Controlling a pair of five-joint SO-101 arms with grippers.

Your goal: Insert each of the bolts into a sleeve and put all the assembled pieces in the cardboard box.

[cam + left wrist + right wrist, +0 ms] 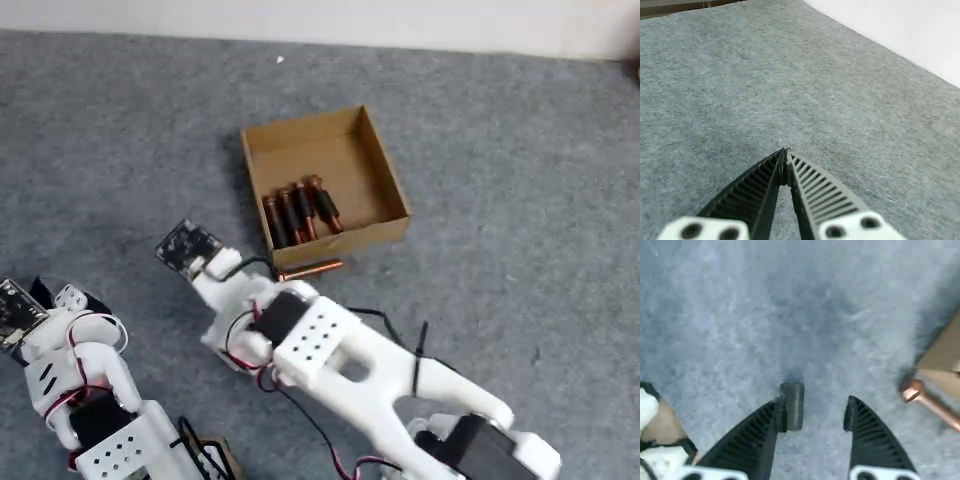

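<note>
The cardboard box (380, 185) stands mid-table and holds several assembled copper-and-black pieces (300, 212). One bare copper bolt (311, 268) lies on the carpet just in front of the box's near wall; its head (912, 390) shows beside the box corner (942, 357). A short dark sleeve (792, 406) stands on the carpet between the jaws of my right gripper (815, 402), close against one finger (757, 432). That gripper is open. My left gripper (786, 152) is shut on nothing, low over bare carpet at the near left.
Grey carpet covers the whole table. A white wall edge (900, 30) runs along the far side. The right arm's white body (340, 350) lies over the ground in front of the box; the left arm (80, 380) sits at the near left corner.
</note>
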